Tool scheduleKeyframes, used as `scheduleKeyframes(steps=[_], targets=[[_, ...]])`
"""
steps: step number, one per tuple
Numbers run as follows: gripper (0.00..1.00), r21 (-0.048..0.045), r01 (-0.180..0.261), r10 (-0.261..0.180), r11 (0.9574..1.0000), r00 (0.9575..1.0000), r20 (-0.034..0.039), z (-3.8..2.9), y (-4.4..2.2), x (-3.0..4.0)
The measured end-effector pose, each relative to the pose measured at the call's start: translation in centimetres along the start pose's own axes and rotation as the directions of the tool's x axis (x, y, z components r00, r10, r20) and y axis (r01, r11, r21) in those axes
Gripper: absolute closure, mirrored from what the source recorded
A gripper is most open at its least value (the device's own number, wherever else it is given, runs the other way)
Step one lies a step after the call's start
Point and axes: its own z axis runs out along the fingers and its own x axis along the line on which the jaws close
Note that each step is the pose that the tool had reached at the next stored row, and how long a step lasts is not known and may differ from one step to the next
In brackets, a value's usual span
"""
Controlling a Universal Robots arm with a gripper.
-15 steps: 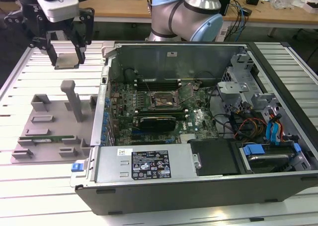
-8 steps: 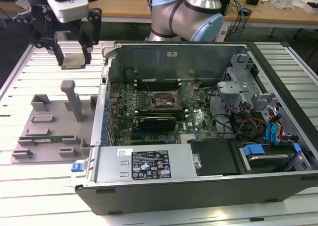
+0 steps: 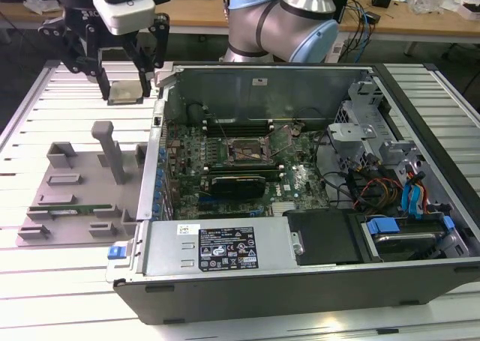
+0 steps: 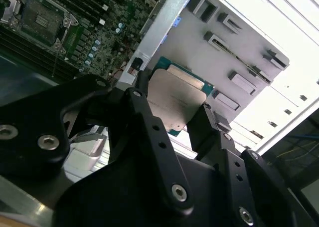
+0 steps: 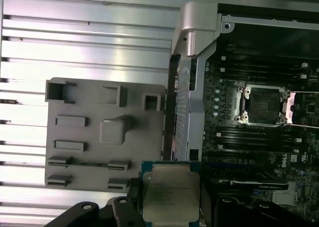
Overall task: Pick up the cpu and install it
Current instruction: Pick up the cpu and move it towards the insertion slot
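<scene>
Closest in: black tool [image 4: 174,107] clamped on the cpu [image 4: 177,100], pinching opposite edges, silver lid turned toward the wrist cameras, likely sparing the contact side. Held high above the counter [image 3: 45,101], over the edge of the grey tray [image 3: 86,165] beside the open case [image 3: 300,281]. Bare socket [image 5: 261,105] well apart from the cpu, retention frame [image 5: 294,106] flipped up, ready to receive.

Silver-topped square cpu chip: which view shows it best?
First wrist view: the silver-topped square cpu faces the camera, metal lid and green rim plain, in the black gripper. Second wrist view shows it obliquely, partly behind a finger. Exterior view shows it distant, above the slatted table.
</scene>
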Motion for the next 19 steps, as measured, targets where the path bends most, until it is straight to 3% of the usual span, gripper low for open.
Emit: scheduleKeyframes(steps=[12,19], targets=[[0.45,0.0,0.0,0.0,1.0,1.0,-0.0001,0.25,-0.12,-2.16],[0.45,0.0001,0.0,0.0,1.0,1.0,-0.0002,0.56,-0.2,-3.95]])
